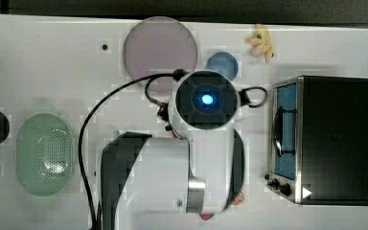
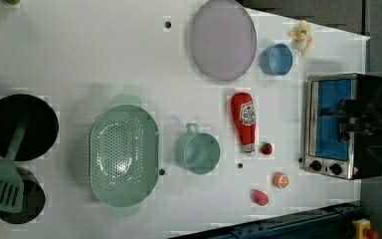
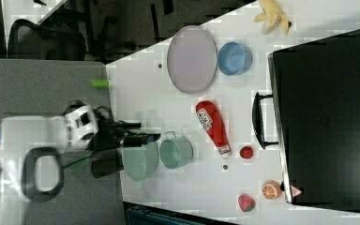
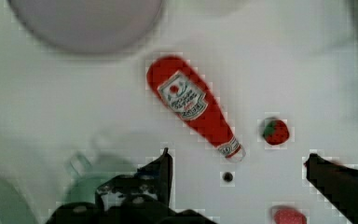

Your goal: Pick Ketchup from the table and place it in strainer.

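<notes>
Table, white, contents listed across the left view from left to right.

- Left edge: one black pan with one green slotted spatula laid over it, and a second dark round item just below; both sit at the table's border.
- One strainer, pale mint green, oval, perforated bottom, nothing in it. Bare table above it up to the far edge.
- One teal cup with handle, just beside the strainer's right rim, apart from it.
- One lilac plate near the top edge; one blue bowl just right of it.
- One ketchup bottle, red, lying flat on the table, cap toward the left view's bottom, between cup and toaster oven. Open table on both its long sides.
- Small fruits, four: one strawberry near the cap, one orange slice, one red piece near the bottom edge, one banana bunch at the top right corner.
- One toaster oven, black, at the right edge.

Gripper: fingers spread wide, holding nothing, above the table with the ketchup bottle's cap end between them in the wrist view. In the right view the gripper is above the strainer and cup.
</notes>
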Action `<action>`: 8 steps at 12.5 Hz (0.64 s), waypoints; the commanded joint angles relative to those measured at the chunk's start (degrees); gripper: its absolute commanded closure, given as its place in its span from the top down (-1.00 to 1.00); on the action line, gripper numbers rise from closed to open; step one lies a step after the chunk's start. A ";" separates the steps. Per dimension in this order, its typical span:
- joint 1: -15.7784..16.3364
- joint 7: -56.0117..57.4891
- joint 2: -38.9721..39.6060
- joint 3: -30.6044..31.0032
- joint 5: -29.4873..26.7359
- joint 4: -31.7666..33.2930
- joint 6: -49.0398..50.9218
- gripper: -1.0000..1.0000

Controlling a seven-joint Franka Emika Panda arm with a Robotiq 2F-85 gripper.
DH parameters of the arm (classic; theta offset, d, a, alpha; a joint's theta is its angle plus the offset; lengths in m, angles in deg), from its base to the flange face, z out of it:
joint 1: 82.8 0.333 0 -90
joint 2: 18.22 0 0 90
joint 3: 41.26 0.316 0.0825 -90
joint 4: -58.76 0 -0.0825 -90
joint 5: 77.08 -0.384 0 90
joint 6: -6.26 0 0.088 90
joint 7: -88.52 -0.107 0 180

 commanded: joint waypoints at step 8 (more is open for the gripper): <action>0.15 30.62 8.74 0.91 1.13 13.02 -23.88 1.00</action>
